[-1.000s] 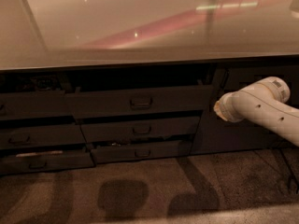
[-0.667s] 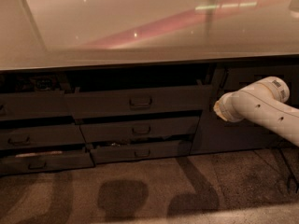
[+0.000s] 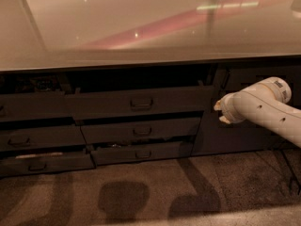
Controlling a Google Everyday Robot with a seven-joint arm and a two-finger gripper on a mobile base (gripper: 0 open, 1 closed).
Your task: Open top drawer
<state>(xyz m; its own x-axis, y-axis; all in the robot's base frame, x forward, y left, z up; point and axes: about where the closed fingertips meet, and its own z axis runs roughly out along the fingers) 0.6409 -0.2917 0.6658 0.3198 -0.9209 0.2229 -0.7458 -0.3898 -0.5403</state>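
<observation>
The top drawer (image 3: 141, 102) is the wide dark grey front in the middle column under the counter, with a small rectangular pull handle (image 3: 141, 102) at its centre. A dark gap shows above its front, and the front stands slightly forward of the counter edge. My gripper (image 3: 220, 113) is at the end of the white arm (image 3: 263, 109) reaching in from the right. It hovers to the right of the drawer's end, in front of the dark cabinet door (image 3: 235, 135), apart from the handle.
A glossy pale countertop (image 3: 141, 27) runs above. Two shallower drawers (image 3: 141, 132) sit below the top one, slightly ajar. Another column of drawers (image 3: 33, 135) is on the left. The cabinet door has a vertical handle (image 3: 226, 80). Carpet (image 3: 155, 192) carries shadows.
</observation>
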